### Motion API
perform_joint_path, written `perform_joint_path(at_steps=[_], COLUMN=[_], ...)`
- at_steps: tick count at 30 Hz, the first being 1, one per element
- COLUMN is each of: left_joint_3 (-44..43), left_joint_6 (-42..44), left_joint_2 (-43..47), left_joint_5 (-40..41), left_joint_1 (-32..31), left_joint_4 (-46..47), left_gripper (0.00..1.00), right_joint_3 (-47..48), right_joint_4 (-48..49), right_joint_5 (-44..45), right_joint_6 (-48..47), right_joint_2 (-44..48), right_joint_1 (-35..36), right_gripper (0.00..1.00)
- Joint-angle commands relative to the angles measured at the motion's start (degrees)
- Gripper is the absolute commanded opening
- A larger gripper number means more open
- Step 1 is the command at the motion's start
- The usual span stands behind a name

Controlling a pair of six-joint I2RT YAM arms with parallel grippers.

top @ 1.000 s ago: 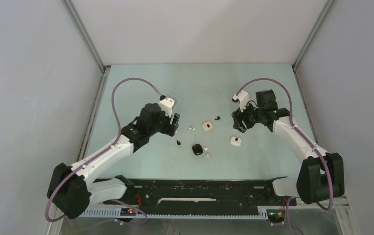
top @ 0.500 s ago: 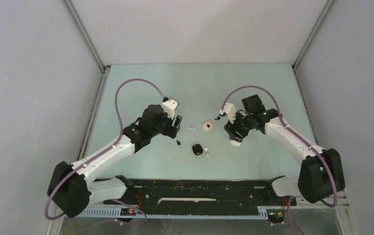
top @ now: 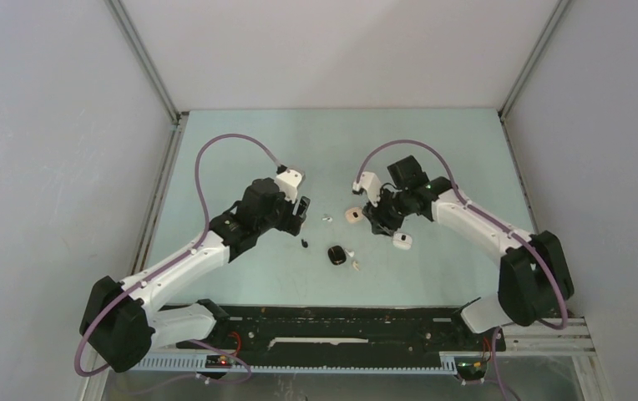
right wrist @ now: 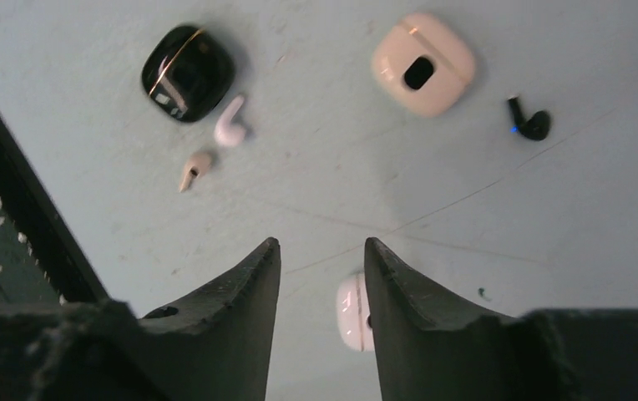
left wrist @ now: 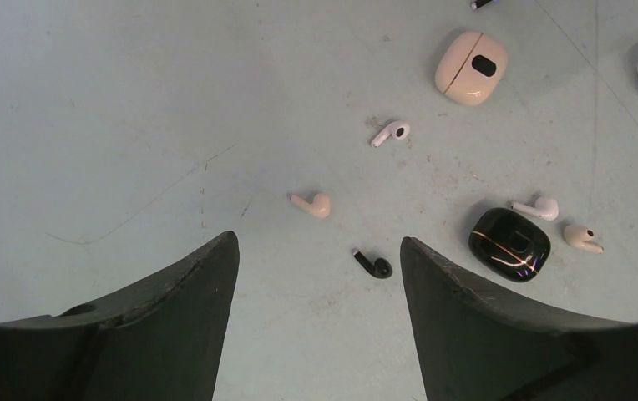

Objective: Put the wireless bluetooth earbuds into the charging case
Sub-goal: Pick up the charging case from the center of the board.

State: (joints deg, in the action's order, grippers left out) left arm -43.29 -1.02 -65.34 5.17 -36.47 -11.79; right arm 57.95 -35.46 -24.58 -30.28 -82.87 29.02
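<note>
L gripper (left wrist: 318,238) wide, R gripper (right wrist: 322,242) narrow, both empty. Earbuds (left wrist: 312,204) near table (left wrist: 90,125) centre: I judge light, hard, slick; pinch across stem.

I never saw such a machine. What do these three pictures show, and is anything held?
These are two robot arms at a table. One picture looks down from above; the other two come from a camera on each wrist, so the dark shapes at the bottom are that arm's own fingers. On the table lie a beige case, a black case, a white case and tiny loose earbuds. The left pincer and the right pincer are open and hold nothing.
</note>
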Motion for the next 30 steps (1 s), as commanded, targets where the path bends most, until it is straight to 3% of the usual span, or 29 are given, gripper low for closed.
perform_joint_path(at_steps=[1,4,12,17,22,30], left_joint_3=[-2.5,-2.6,-3.3,-3.2,-3.9,-4.0], left_joint_6=[0.9,0.9,0.7,0.6,0.9,0.9], left_joint_2=[-0.1,-0.3,1.0,1.4,0.6,0.5], left_joint_5=[0.4,0.8,3.5,5.5,6.8,8.6], left_joint_1=[-0.3,-0.3,-0.3,-0.3,-0.3,-0.4], left_joint_4=[0.1,-0.3,-2.6,-3.0,-4.2,-4.7], left_gripper=[0.78,0.78,0.79,0.81,0.81,0.81], right_joint_3=[5.9,6.2,11.8,20.3,24.2,26.4], right_joint_4=[3.1,4.0,4.6,-2.3,-3.5,-10.9], right_joint_5=[2.1,0.4,-13.5,-14.0,-10.9,-8.1], right_joint_6=[4.2,-0.4,-20.1,-28.7,-30.5,-36.4], right_joint_2=[-5.5,-7.2,-11.9,-19.1,-23.4,-28.6], right_joint_1=[1.0,1.7,-2.3,-2.6,-2.6,-0.9], right_gripper=[0.43,0.46,0.77,0.72,0.64,0.69])
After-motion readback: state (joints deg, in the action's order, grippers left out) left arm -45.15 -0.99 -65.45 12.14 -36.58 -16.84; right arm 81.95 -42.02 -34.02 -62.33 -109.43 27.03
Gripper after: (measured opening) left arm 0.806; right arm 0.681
